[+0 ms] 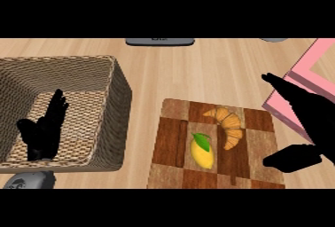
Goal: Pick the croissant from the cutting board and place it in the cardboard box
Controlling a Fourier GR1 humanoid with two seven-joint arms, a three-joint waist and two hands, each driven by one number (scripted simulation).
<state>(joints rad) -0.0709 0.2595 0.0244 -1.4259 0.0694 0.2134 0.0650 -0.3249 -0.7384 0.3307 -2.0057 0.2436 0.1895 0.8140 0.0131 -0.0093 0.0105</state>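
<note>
A light wooden counter (196, 66) fills the frame, with a deep wicker basket (108, 128) at left and a checkered wooden cutting board (173, 142) at centre. A pink box (325, 51) sits tilted at the right edge, partly cut off by the frame. The robot's right hand (311, 115) hovers just to the right of the cutting board, overlapping the pink box. Its fingers are stretched straight toward the upper left and its thumb is spread low near the board's right edge; it grasps nothing. The left hand (46, 128) shows over the basket at left, resting with its fingers up and relaxed, also holding nothing. The croissant (226, 124) lies on the upper right part of the cutting board, curved and untouched, apart from both hands. A lemon (203, 153) with a green leaf lies just beside it to the left, lower on the board. A dark grey object (160, 41) sits at the counter's far edge, only partly in view.
</note>
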